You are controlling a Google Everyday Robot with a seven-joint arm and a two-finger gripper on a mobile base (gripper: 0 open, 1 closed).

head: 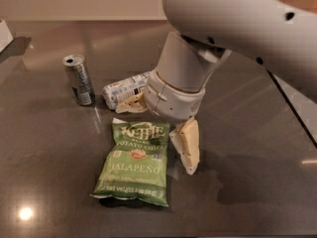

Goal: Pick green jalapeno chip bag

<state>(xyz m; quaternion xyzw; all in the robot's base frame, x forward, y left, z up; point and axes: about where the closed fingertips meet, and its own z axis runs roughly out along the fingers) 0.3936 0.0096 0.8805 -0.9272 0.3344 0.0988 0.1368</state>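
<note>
The green jalapeno chip bag lies flat on the dark table, label up, near the front. My gripper hangs over the bag's top right corner, open wide. One cream finger points down just right of the bag's upper edge. The other finger sits behind the bag's top edge, next to the lying can. The bag is not held.
A silver can stands upright at the left. A white can lies on its side just behind the bag. A white object sits at the far left edge. The table's right edge runs diagonally.
</note>
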